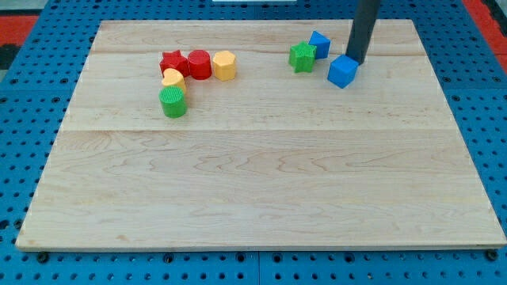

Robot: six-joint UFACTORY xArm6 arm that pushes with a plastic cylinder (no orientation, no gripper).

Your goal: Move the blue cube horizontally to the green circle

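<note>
Blue cube (pixel 343 71) sits touching my tip (pixel 355 62), just to its lower left — the rod grasps nothing, only rests against it. Beyond, left of my tip, stand a green star (pixel 302 56) and another blue block (pixel 319 43). Far left — the green circle (pixel 173 102), well apart.

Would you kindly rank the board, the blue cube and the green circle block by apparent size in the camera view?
1. Wooden board, by far the largest.
2. Blue cube and green circle: these look about alike, so I won't rank them.
My tip touches the cube's upper right.
</note>
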